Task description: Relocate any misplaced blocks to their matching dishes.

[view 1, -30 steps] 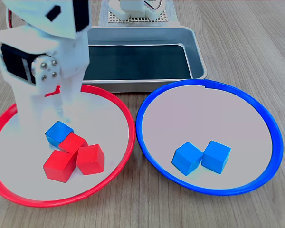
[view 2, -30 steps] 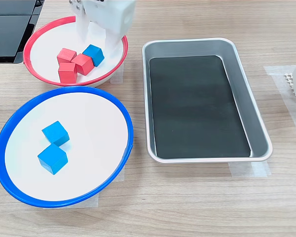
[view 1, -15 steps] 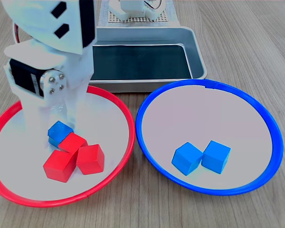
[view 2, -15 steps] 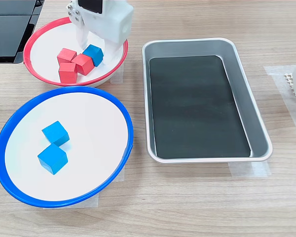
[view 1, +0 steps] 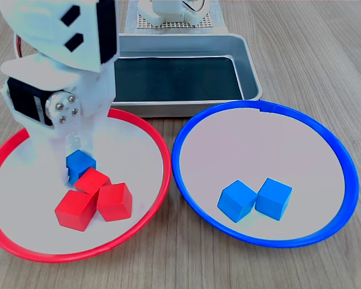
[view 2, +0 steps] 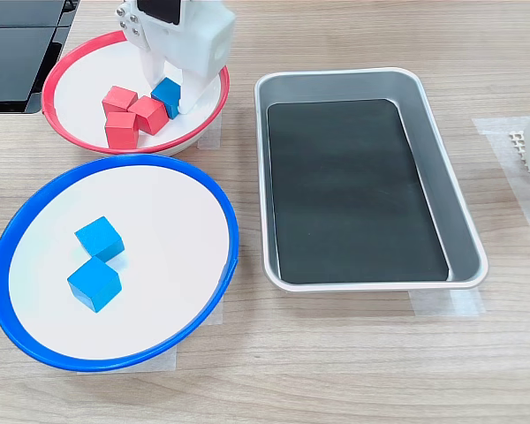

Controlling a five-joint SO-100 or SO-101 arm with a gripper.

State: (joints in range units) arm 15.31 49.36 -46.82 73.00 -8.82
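First exterior view: arm's white body cut off at top, hiding hand [view 1: 78, 165] fingertips. Blue cube [view 1: 80, 163] sits in red-rimmed dish [view 1: 159, 156], touching red cubes [view 1: 95, 195].

Second exterior view: hand [view 2: 170, 93] fingers flank blue cube [view 2: 167, 94], apparently gripping it. Blue-rimmed dish [view 2: 221, 212] holds 2 blue cubes [view 2: 97, 260].

tray [view 2: 464, 265]: brushed metal | table [view 2: 353, 371]: wood-grain, matt | dishes [view 1: 343, 162]: probably plastic
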